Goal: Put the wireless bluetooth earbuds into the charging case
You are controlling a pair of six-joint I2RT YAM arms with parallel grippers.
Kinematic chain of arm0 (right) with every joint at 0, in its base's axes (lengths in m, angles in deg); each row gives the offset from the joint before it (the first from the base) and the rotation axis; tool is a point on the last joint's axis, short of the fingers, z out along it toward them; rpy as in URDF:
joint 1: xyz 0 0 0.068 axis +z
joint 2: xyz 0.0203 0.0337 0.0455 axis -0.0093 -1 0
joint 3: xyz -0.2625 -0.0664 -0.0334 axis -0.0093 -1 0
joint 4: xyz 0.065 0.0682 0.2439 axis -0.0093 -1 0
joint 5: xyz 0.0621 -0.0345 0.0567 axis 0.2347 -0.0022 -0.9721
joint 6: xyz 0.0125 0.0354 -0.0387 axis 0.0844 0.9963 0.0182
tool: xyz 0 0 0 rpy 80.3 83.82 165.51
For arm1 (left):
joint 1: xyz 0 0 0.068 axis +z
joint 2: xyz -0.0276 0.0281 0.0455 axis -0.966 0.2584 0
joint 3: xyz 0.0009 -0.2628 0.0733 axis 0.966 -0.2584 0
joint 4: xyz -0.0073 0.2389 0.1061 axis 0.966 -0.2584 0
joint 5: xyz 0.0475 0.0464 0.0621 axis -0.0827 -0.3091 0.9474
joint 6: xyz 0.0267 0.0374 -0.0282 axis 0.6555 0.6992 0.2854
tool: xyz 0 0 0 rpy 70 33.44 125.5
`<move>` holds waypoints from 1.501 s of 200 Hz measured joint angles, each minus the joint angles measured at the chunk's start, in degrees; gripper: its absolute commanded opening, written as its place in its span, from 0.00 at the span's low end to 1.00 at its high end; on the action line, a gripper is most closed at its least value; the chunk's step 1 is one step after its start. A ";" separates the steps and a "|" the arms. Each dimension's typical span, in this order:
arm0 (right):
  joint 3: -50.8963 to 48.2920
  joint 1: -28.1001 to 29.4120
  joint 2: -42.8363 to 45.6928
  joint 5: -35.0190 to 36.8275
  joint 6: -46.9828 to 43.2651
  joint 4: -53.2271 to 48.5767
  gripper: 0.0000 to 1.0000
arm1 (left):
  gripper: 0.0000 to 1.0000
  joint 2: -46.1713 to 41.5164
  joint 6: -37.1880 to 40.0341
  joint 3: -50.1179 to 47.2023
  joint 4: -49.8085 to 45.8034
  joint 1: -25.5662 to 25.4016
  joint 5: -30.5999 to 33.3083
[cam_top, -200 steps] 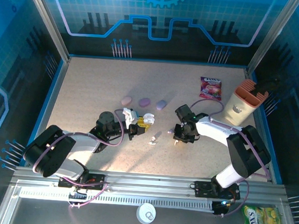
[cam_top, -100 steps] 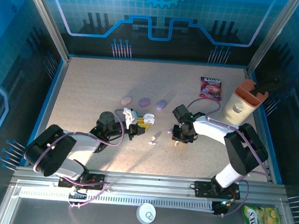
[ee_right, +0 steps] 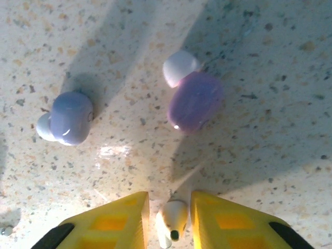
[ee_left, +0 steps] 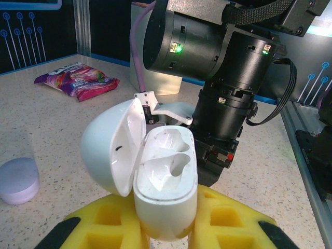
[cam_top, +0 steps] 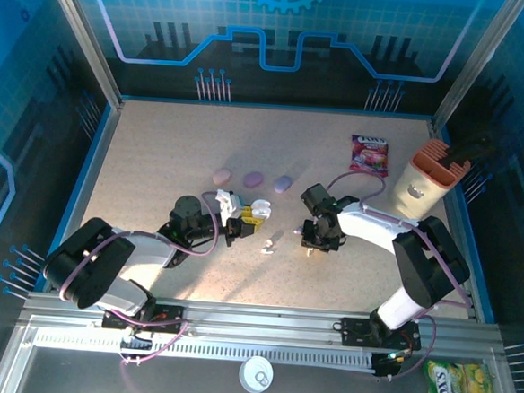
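Left pincer [ee_left: 166, 231] clamped on open white charging case [ee_left: 166, 179], both sockets empty. Farther right, right pincer [ee_right: 170, 205] low over table [ee_right: 270, 62], yellow fingers [ee_right: 116, 220] narrowly parted around white earbud [ee_right: 173, 220]; gripped or loose, cannot tell. Purple earbud [ee_right: 194, 101] and bluish earbud [ee_right: 70, 118] lying just beyond. Best to confirm a firm pinch, lift clear, line stem with socket, lower gently.

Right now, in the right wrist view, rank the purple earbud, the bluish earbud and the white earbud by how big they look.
Largest: purple earbud.
Next: bluish earbud, somewhat smaller.
Last: white earbud, but the picture's bottom edge cuts it off, so its place is unsure.
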 measured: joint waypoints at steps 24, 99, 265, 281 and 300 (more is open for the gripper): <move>0.11 0.28 0.00 -0.61 0.02 -0.66 0.24 | 0.10 0.11 0.00 0.00 0.04 0.00 0.00; 0.22 0.33 -0.37 -0.50 0.02 -0.94 0.19 | 0.09 1.07 -0.04 0.00 1.29 0.00 0.00; -15.74 0.63 42.73 2.16 -16.76 28.13 0.19 | 0.09 2.97 -1.57 5.90 -0.52 -4.81 -0.22; -15.72 0.63 44.11 0.61 -17.88 30.23 0.18 | 0.09 3.91 -1.64 6.91 -0.63 -5.64 -0.20; -15.45 0.66 44.44 -1.64 -18.88 32.11 0.18 | 0.09 4.68 -1.99 7.93 -1.16 -6.43 -0.20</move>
